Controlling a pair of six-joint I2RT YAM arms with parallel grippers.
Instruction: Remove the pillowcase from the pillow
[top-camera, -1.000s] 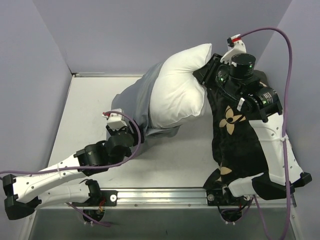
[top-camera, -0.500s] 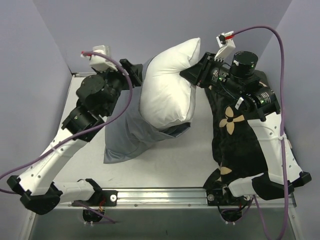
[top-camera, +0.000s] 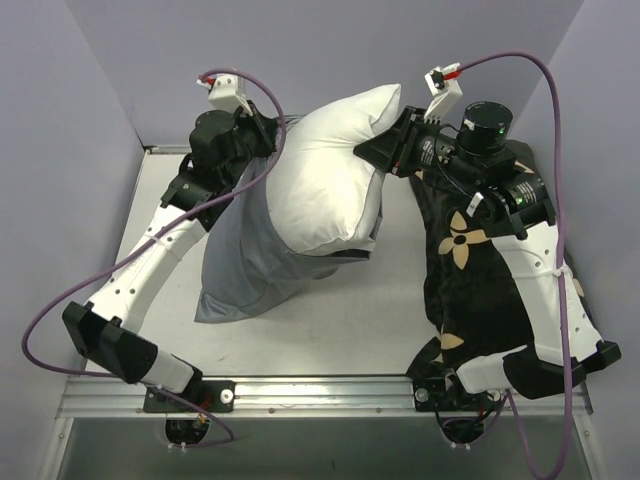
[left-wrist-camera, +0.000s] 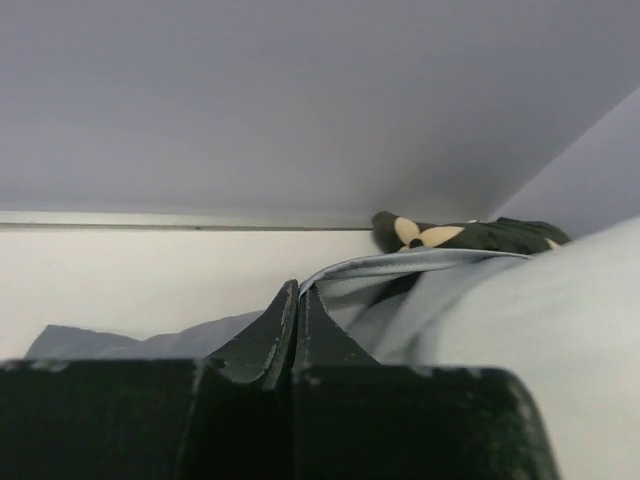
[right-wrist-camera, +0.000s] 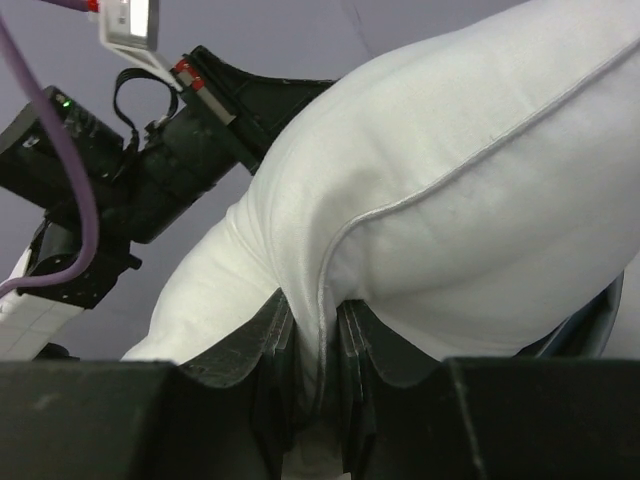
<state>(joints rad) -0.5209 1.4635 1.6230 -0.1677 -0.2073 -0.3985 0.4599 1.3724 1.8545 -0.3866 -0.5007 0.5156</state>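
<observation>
The white pillow (top-camera: 330, 175) is held up over the back of the table, its lower half still inside the grey pillowcase (top-camera: 245, 270), which hangs down to the table. My right gripper (top-camera: 388, 150) is shut on the pillow's piped right edge (right-wrist-camera: 330, 260), with the seam pinched between its fingers (right-wrist-camera: 275, 325). My left gripper (top-camera: 272, 140) sits at the pillow's back left. In the left wrist view its jaws (left-wrist-camera: 298, 292) are pressed together, with the pillowcase's hem (left-wrist-camera: 400, 268) running out from their tips.
A black plush cushion with tan flowers (top-camera: 470, 280) lies under the right arm along the right wall and shows in the left wrist view as the cushion (left-wrist-camera: 450, 234). Grey walls close the back and both sides. The left arm (top-camera: 150, 270) stretches across the table's left part.
My left arm has swung from the front left of the table up to the back, and its jaws have shut at the pillowcase's rim. The pillow has shifted slightly left.
</observation>
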